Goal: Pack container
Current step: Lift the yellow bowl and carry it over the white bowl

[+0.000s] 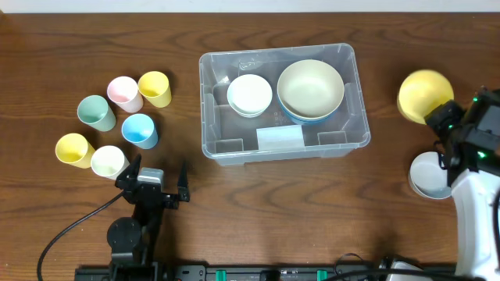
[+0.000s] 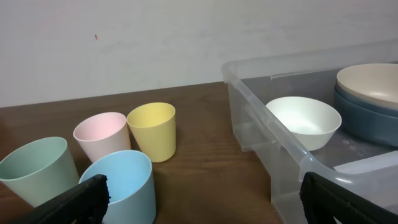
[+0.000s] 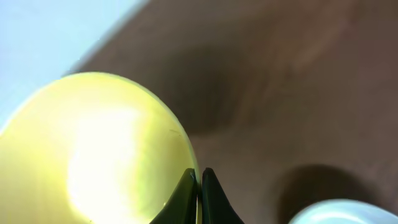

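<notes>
The container [image 1: 207, 101], a clear plastic bin, stands mid-table and holds a small white bowl [image 1: 250, 94] and a cream bowl [image 1: 310, 87] nested in a blue one. Right of the bin, my right gripper [image 1: 439, 117] is shut on the rim of a yellow bowl [image 1: 422, 94]. The right wrist view shows both fingers pinching that yellow bowl [image 3: 93, 155] at its edge, at the gripper [image 3: 199, 171]. My left gripper [image 1: 158, 168] stands open near the front left with nothing between its fingers. Its wrist view shows the gripper [image 2: 205, 193] between a blue cup [image 2: 121, 183] and the container [image 2: 273, 134].
Several pastel cups stand at the left: green [image 1: 95, 112], pink [image 1: 123, 93], yellow [image 1: 155, 88], blue [image 1: 140, 129], another yellow [image 1: 74, 149] and cream [image 1: 108, 161]. A pale bowl [image 1: 428, 176] sits at the right, partly under my right arm.
</notes>
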`<control>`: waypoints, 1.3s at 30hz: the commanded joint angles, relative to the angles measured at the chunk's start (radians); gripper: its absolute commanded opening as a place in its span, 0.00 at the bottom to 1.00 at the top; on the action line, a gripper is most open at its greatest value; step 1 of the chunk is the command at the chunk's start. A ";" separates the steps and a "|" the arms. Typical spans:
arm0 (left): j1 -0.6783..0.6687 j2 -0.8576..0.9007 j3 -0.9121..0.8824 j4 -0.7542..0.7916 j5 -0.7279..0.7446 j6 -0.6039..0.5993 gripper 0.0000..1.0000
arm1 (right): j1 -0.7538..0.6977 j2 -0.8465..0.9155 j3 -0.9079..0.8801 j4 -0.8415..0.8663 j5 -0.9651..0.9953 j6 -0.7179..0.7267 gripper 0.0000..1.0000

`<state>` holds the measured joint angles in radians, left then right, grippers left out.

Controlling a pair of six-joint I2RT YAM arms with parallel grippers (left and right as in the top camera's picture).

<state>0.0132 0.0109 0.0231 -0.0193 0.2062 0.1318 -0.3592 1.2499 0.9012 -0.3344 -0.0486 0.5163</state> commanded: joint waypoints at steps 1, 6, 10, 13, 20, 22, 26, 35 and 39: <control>0.005 -0.006 -0.019 -0.032 0.011 0.006 0.98 | -0.005 -0.079 0.055 0.002 -0.225 -0.027 0.01; 0.005 -0.006 -0.019 -0.032 0.011 0.006 0.98 | 0.045 -0.162 0.061 0.091 -0.541 0.012 0.01; 0.005 -0.006 -0.019 -0.032 0.011 0.006 0.98 | 0.166 -0.159 0.060 0.143 -0.549 0.056 0.01; 0.005 -0.006 -0.019 -0.032 0.011 0.006 0.98 | 0.290 -0.134 0.060 0.174 -0.489 0.056 0.02; 0.005 -0.006 -0.019 -0.032 0.011 0.006 0.98 | 0.579 0.006 0.060 0.298 -0.271 0.056 0.02; 0.005 -0.006 -0.019 -0.032 0.011 0.006 0.98 | 0.626 0.046 0.060 0.342 -0.241 0.061 0.02; 0.005 -0.006 -0.019 -0.032 0.011 0.006 0.98 | 0.678 0.144 0.061 0.452 -0.217 0.100 0.02; 0.005 -0.006 -0.019 -0.032 0.011 0.006 0.98 | 0.706 0.357 0.080 0.646 -0.203 0.176 0.01; 0.005 -0.006 -0.019 -0.032 0.011 0.006 0.98 | 0.725 0.430 0.132 0.631 -0.221 0.151 0.01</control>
<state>0.0132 0.0109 0.0231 -0.0193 0.2062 0.1318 0.3435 1.6455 0.9730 0.2947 -0.2653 0.6659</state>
